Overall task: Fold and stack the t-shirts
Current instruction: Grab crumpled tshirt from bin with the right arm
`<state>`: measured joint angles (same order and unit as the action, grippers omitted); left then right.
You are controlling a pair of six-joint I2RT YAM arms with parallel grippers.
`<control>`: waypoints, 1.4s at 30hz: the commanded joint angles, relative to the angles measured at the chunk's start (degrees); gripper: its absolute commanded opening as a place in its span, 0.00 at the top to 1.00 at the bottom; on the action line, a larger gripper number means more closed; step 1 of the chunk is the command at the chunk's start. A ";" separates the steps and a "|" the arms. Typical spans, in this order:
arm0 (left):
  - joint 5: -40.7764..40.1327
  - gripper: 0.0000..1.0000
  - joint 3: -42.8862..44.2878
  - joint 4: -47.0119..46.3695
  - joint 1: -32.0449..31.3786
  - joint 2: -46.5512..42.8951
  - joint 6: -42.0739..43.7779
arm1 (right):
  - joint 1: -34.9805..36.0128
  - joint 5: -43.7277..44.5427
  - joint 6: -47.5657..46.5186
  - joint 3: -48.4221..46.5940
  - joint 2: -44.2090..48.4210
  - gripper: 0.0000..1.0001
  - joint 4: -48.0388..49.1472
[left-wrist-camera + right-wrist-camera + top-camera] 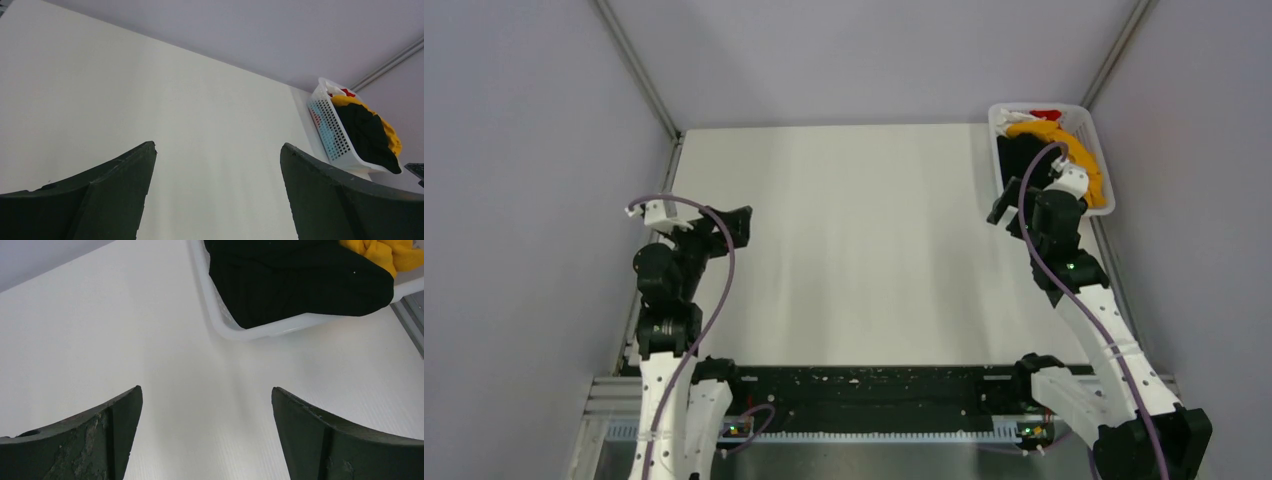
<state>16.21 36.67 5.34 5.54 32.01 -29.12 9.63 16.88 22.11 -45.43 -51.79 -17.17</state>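
Right hand [207, 389]: we see its two dark fingers spread wide, with nothing between them.
Right hand's place: it hangs over bare bench [854, 250], just near and left of the basket's near corner, touching neither basket nor cloth.
Left hand [744, 226]: its fingers are also spread wide and it is empty.
Left hand's place: it is on the left side of the bench, well apart from the basket, with its wrist view looking across the bench toward the far right.
Basket [250, 332]: white perforated plastic, standing on the far right corner of the bench.
Black t-shirt [290, 280]: we find it bunched in the near part of the basket, draped over the near rim.
Orange t-shirt [1079, 150]: it is crumpled along the right side of the basket, touching the black one and staying inside the right rim.
Red t-shirt [1046, 114]: only a small patch shows, at the far end of the basket, beyond the orange.
Folding: none of these shirts lies on the bench, and we see none folded.
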 commanded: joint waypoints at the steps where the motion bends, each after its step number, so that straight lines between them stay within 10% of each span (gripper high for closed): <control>1: -5.63 0.01 3.03 0.86 0.26 1.05 0.03 | 0.22 -0.66 -0.20 0.10 1.47 0.01 4.72; 12: -12.71 0.01 18.30 7.17 0.26 11.46 2.55 | -3.10 1.14 -6.57 -12.56 -9.89 0.01 2.48; 28: -22.38 0.01 15.73 3.60 0.26 17.15 2.66 | -11.02 1.44 -3.24 -40.57 -45.73 0.16 -8.78; 33: -23.52 0.01 15.01 3.63 0.35 15.76 3.51 | -11.79 4.27 -4.10 -46.46 -56.55 0.40 -7.83; 36: -25.28 0.01 14.26 3.59 0.34 15.01 3.42 | -11.83 4.14 -6.56 -51.14 -59.11 0.95 -8.65; 42: -22.76 0.01 12.02 2.01 0.35 13.59 3.05 | -11.75 -3.15 -8.45 -56.94 -49.19 1.00 -6.85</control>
<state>-7.27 50.37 10.85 5.58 46.94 -26.70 -1.54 18.50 15.38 -95.20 -111.11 -28.82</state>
